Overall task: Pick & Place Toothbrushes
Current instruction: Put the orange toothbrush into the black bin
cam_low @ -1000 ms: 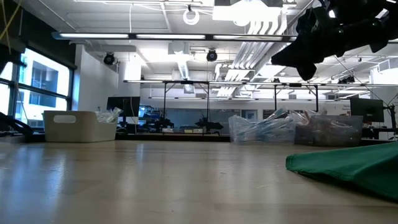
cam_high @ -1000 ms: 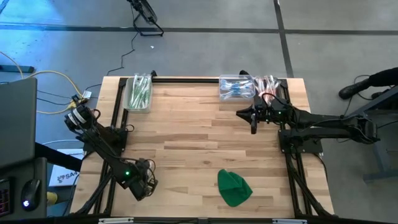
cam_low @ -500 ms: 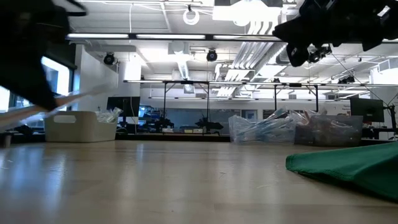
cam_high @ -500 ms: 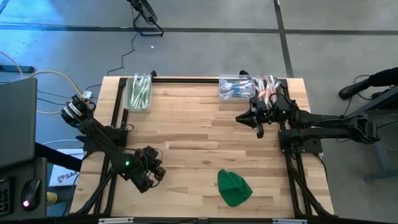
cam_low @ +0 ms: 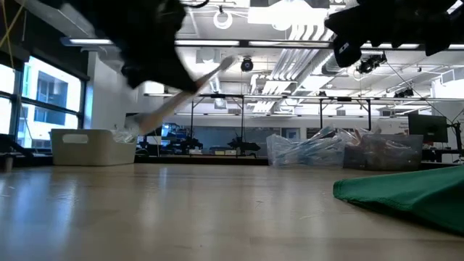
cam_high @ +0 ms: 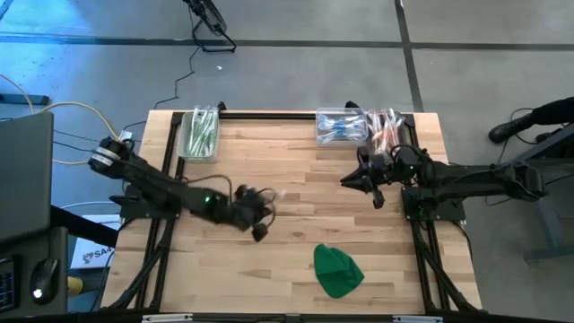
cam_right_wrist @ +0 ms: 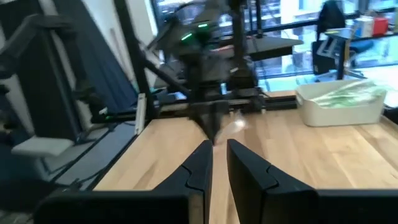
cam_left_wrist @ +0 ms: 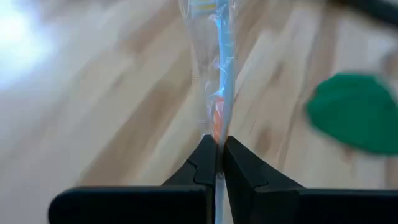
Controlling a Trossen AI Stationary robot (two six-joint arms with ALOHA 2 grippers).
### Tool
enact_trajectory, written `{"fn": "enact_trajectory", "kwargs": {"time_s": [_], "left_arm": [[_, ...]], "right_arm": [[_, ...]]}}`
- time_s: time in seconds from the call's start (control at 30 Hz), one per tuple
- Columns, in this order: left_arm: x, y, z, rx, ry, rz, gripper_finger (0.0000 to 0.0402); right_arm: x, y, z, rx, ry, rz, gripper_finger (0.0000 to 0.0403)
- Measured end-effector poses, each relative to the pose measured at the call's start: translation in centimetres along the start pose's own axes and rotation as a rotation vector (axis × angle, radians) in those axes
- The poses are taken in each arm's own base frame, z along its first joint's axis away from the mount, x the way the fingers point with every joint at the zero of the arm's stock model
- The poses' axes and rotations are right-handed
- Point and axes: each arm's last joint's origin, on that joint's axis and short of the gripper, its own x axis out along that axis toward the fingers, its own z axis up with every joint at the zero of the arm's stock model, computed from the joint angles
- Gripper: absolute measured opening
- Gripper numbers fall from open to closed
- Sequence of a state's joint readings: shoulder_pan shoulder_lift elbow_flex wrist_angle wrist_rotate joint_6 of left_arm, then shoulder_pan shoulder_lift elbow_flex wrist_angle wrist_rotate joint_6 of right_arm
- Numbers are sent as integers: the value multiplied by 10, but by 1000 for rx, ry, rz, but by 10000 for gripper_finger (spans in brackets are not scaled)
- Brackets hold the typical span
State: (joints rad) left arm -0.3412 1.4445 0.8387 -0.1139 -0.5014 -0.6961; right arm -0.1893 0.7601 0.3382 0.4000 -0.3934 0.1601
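Our left gripper, fingers clamped on a toothbrush, has swung from the worktop's near left corner to above its middle, so we judge delivery has begun, while the right gripper, fingers slightly apart, waits near the far right bins.

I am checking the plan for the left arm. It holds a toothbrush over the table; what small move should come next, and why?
Probably carry it on toward the right gripper, to hand it over. The left gripper is shut on a wrapped toothbrush above mid-table, near no bin. The brush looks blue, so the blue bin seems likelier than the green bin. The right gripper hangs nearby, empty.
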Motion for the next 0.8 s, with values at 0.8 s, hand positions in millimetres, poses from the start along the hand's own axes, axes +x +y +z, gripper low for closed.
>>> {"fn": "enact_trajectory", "kwargs": {"time_s": [0.8], "left_arm": [[17,27,76,222,-374,-268,6]], "right_arm": [[52,0,-24,-43,-79,-114,68]]}}
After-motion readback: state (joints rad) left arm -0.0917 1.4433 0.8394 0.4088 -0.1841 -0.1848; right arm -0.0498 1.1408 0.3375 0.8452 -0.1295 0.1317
